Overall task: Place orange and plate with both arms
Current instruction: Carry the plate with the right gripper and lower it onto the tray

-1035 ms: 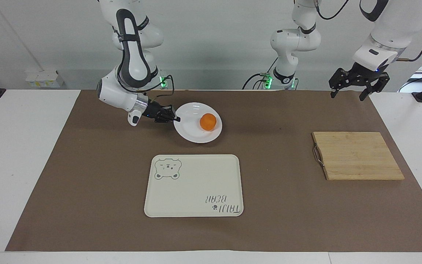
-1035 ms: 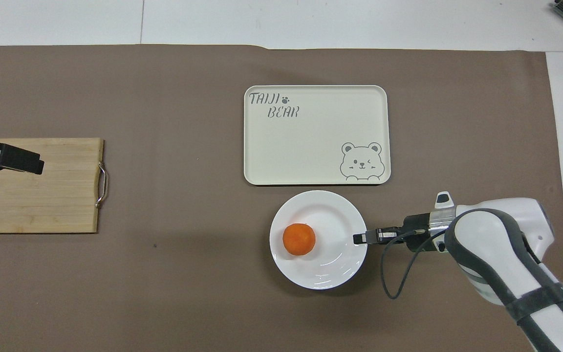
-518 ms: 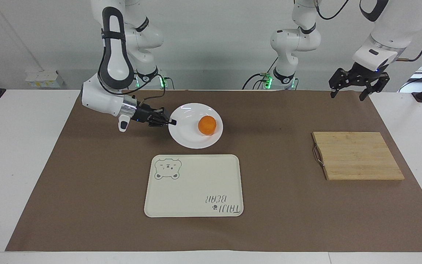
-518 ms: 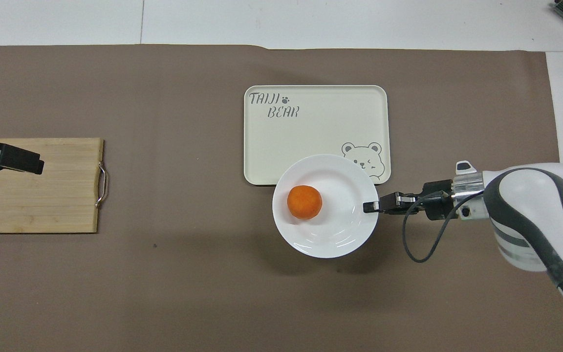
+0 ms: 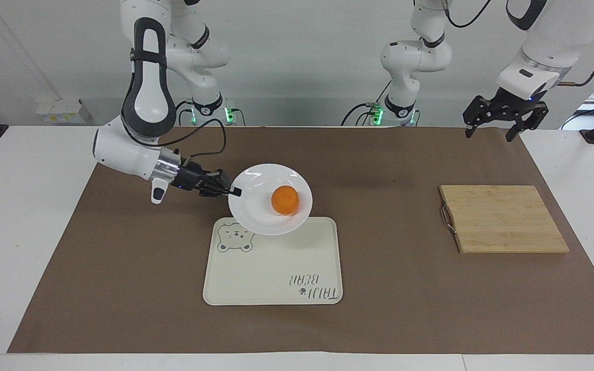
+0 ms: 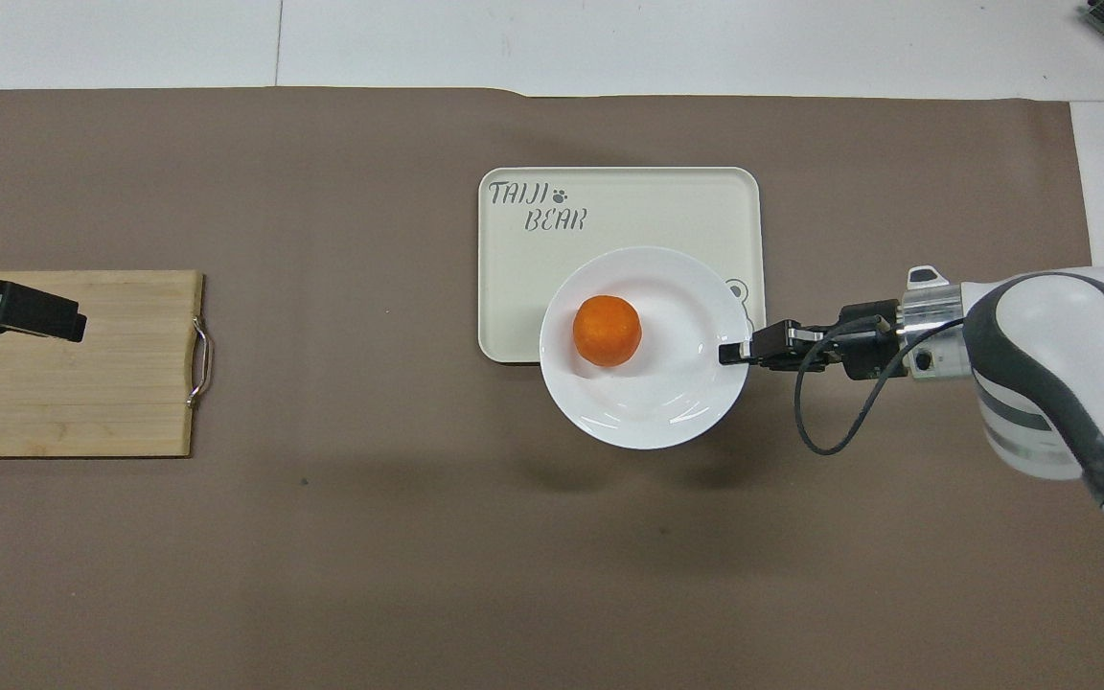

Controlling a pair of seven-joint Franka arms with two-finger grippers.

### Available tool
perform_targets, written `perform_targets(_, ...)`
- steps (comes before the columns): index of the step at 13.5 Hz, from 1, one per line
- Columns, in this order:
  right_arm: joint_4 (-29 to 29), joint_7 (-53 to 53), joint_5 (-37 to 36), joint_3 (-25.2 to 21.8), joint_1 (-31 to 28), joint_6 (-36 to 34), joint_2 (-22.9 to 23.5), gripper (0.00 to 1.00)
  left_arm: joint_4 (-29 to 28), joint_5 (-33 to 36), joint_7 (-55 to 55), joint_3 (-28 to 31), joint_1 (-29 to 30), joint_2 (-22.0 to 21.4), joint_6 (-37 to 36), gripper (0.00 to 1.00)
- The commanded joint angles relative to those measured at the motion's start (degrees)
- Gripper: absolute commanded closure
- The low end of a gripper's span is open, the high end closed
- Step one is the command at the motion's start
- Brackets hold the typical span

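Note:
The white plate (image 5: 253, 208) is lifted off the table with the orange (image 5: 284, 200) resting on it. My right gripper (image 5: 235, 192) is shut on the plate's rim and holds it over the edge of the cream bear tray (image 5: 276, 268) that is nearer to the robots. In the overhead view the plate (image 6: 657, 412) covers part of the tray's bear drawing, with the orange (image 6: 607, 331) on it and the right gripper (image 6: 728, 354) at its rim. My left gripper (image 5: 488, 135) is open and empty, and waits raised over the cutting board (image 5: 503, 219).
The wooden cutting board (image 6: 63, 383) with a metal handle lies toward the left arm's end of the table. The tray (image 6: 609, 206) lies at the middle of the brown mat. Only the left gripper's tip (image 6: 73, 328) shows in the overhead view.
My right gripper has lifted the plate with the orange off the mat and carried it away from the robots, until it is partly over the tray. The left arm has not moved.

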Motion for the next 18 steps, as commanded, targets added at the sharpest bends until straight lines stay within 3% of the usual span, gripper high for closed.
perform_targets(1,9.17,2.22,5.27,0.40,-0.28,-0.52,8.31,1.00,0.64,1.03,-0.49,-0.41,0.48,0.02,-0.58,0.00)
perform_targets(4,15.17,5.04,6.08,1.10,0.34,4.47,13.86,1.00,0.64,1.03,-0.49,-0.41,0.39,0.02,-0.58,0.00)
perform_targets(6,15.26,5.22,6.07,1.28,1.91,7.47,14.40,1.00,0.64,1.03,-0.49,-0.41,0.39,0.02,-0.58,0.00)
perform_targets(12,15.00,-0.58,5.81,1.46,1.92,7.13,19.93,1.00,0.64,1.03,-0.49,-0.41,0.39,0.02,-0.58,0.00)
perform_targets(18,12.99,-1.55,3.62,1.28,3.41,9.22,20.29,1.00,0.64,1.03,-0.58,-0.41,0.39,0.02,-0.58,0.00)
